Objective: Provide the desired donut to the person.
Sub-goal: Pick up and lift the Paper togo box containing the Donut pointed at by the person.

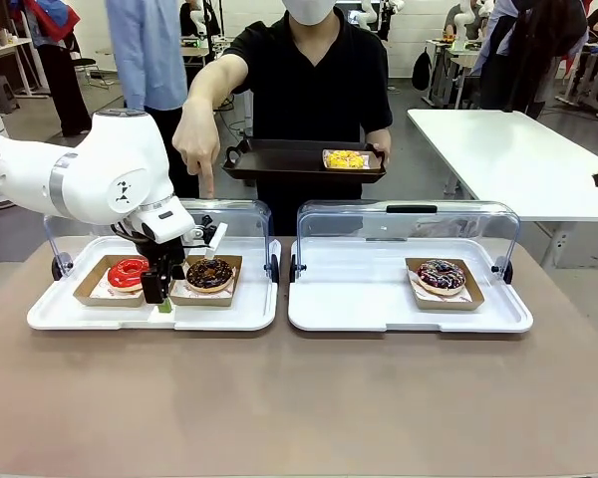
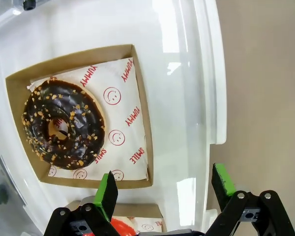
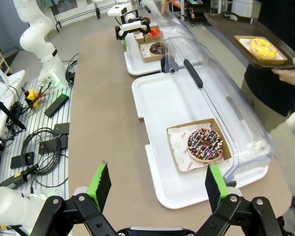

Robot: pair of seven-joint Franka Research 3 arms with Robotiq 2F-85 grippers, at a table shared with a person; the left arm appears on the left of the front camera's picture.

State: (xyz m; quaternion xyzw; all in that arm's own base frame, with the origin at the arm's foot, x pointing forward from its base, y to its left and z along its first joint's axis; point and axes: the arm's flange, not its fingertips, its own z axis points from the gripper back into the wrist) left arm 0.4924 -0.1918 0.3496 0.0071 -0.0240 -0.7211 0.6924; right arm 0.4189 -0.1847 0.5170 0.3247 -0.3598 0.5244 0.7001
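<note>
1. Selection and approach stage, judging by the person (image 1: 309, 80) and the pointing hand (image 1: 194, 139), finger aimed down over the left white tray (image 1: 100, 317), apparently at the chocolate donut (image 1: 210, 273) rather than the red donut (image 1: 128, 272).
2. Chocolate donut in its brown box (image 1: 231, 265) on that tray, just beside the red donut's box, clear lid (image 1: 229, 214) raised behind.
3. Left gripper (image 1: 161, 297) low over the tray, jaws wide apart and empty, about between the 2 boxes. In the left wrist view, 1 green pad (image 2: 108, 194) at the near edge of the brown box, the other out toward the tray's rim.
4. Right gripper (image 3: 157, 183) likewise spread wide and holding nothing, high above the table (image 1: 299, 398), near the right white tray (image 3: 152, 93) with the sprinkled donut (image 3: 205, 143).
5. Person's other hand (image 1: 381, 149) on a black tray (image 1: 279, 159) carrying a yellow donut (image 1: 344, 159); likely the drop-off place.
6. Next, probably: shift toward the brown box to bring 1 wall between the pads, lower, close, lift level, carry across to the black tray. Care needed not to nudge the red donut's box.
</note>
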